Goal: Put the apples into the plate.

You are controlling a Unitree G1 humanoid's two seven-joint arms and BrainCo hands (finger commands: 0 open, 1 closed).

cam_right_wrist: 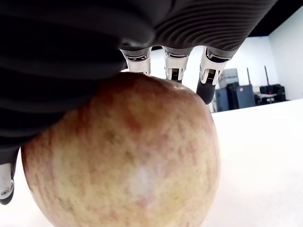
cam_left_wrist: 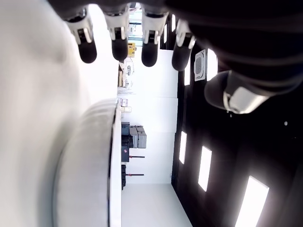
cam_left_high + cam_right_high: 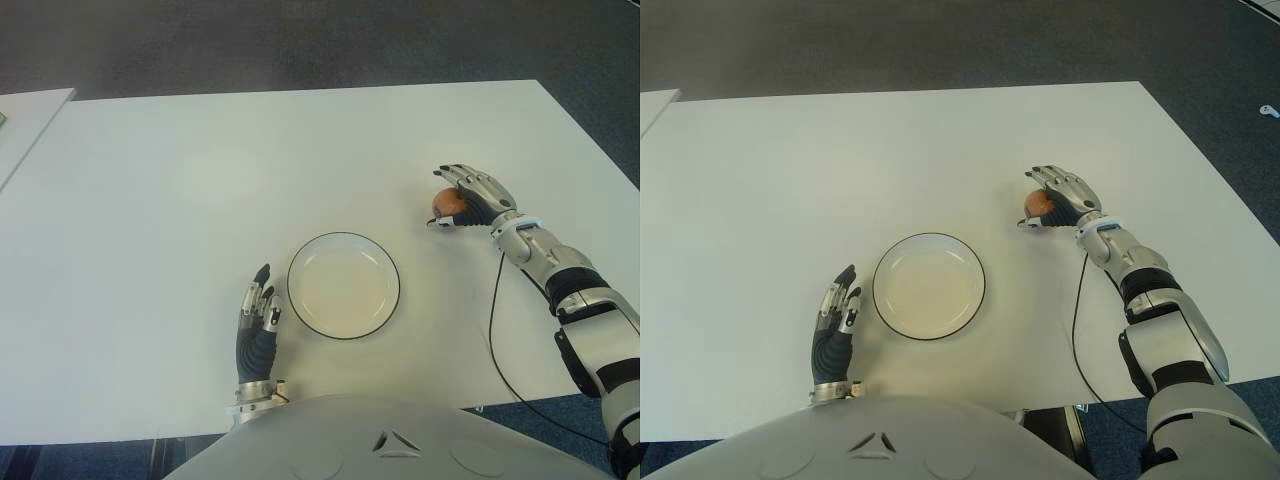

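1. Left hand (image 3: pixel 258 318): near the table's front edge, just left of the plate. Palm faces the plate, fingers straight and loosely spread, holding nothing. The wrist view shows its dark fingertips (image 2: pixel 120 49) extended beside the plate's rim; contact with the table surface cannot be confirmed.

2. Plate (image 3: pixel 304 309): round, white, shallow, with a thin dark rim line. It stands on the table (image 3: pixel 180 180) close to the front edge, slightly right of centre. Nothing lies in it.

3. Cable (image 3: pixel 493 330): thin, black, running from the right wrist across the table and over the front edge.

4. Right hand (image 3: pixel 468 198): farther back, toward the table's right edge, right of and beyond the plate. Its fingers are open at the far side of the apple, with the thumb at the near side, not yet closed around the fruit.

5. Apple (image 1: pixel 128 161): one piece, between the right hand's open fingers and thumb, well apart from the plate. Skin yellowish-green with red-orange streaking and blush, smooth and faintly speckled. Whether it touches the table cannot be told.
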